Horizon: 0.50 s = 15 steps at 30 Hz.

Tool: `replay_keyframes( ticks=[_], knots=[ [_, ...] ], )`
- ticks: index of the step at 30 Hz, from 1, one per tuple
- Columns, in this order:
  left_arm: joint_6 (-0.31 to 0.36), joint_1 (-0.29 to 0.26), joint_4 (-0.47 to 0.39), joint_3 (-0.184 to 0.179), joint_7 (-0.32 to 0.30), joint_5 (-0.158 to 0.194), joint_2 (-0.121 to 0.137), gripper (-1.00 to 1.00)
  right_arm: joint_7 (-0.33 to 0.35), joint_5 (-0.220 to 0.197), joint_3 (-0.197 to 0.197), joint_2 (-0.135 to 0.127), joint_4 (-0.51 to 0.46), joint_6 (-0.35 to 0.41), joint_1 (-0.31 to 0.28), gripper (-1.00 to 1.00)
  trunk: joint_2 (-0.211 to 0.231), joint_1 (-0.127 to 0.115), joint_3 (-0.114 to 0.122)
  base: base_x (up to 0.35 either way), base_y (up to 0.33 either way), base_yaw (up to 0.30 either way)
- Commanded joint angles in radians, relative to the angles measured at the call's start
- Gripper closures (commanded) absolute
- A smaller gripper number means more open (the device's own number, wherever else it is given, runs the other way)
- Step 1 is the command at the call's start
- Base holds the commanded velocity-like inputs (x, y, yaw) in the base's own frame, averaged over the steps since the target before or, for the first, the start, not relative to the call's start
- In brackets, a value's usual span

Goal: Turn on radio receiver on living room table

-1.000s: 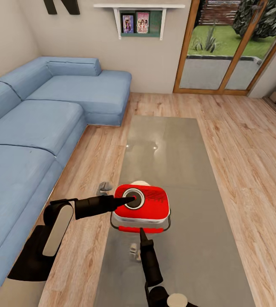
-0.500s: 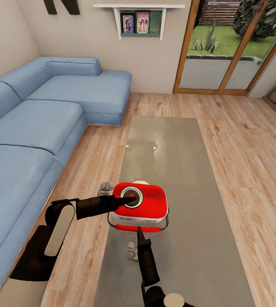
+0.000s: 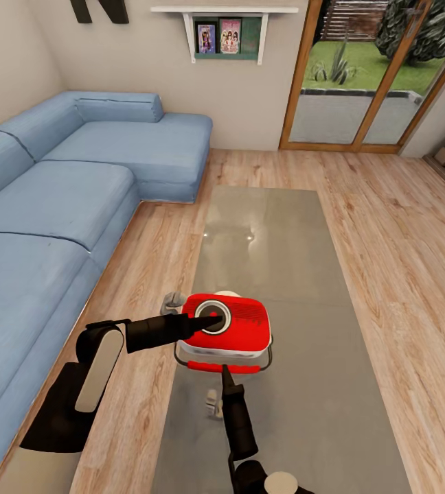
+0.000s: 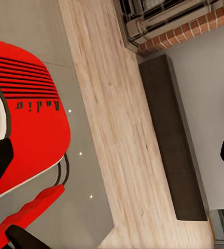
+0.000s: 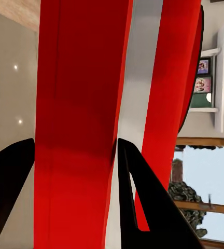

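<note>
Radio (image 3: 226, 331) sits at the table's (image 3: 318, 384) near end, nudged slightly toward 10 o'clock over the last second. Left gripper (image 3: 209, 320), jaw state unclear, presses its dial. Right gripper (image 3: 224, 371), fingers apart, straddles the red handle at 6 o'clock, likely steadying it.

Long glossy grey table (image 3: 298, 274) on wood floor (image 3: 401, 261); red radio (image 3: 233, 329) at near end

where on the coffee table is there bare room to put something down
The far half of the table, from beyond the radio receiver to the end toward the glass doors, is bare. So is the strip along its right edge beside the radio. The near left corner is crowded: left gripper on the dial, right gripper at the handle.
</note>
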Motion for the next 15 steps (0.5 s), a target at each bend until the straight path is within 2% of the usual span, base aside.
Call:
replay_keyframes(
  ticks=[1,4,5,15],
  knots=[
    [0.000,0.000,0.000,0.001,0.000,0.000,0.001,-1.00,-0.002,0.006,0.001,-0.002,-0.001,0.004,0.000,1.00,0.000,0.000,0.000,0.000,0.000,0.000],
    [0.000,0.000,0.000,0.001,0.000,0.000,0.001,-1.00,-0.002,0.006,0.001,-0.002,-0.001,0.004,0.000,1.00,0.000,0.000,0.000,0.000,0.000,0.000],
    [0.000,0.000,0.000,0.001,0.000,0.000,0.002,1.00,-0.002,0.006,0.001,-0.002,-0.001,0.004,0.000,1.00,0.000,0.000,0.000,0.000,0.000,0.000],
    [-0.001,0.000,-0.001,0.003,0.000,0.000,0.003,1.00,-0.002,0.006,0.000,-0.004,-0.001,0.003,0.000,1.00,0.000,0.000,0.000,0.000,0.000,0.000]
  ],
)
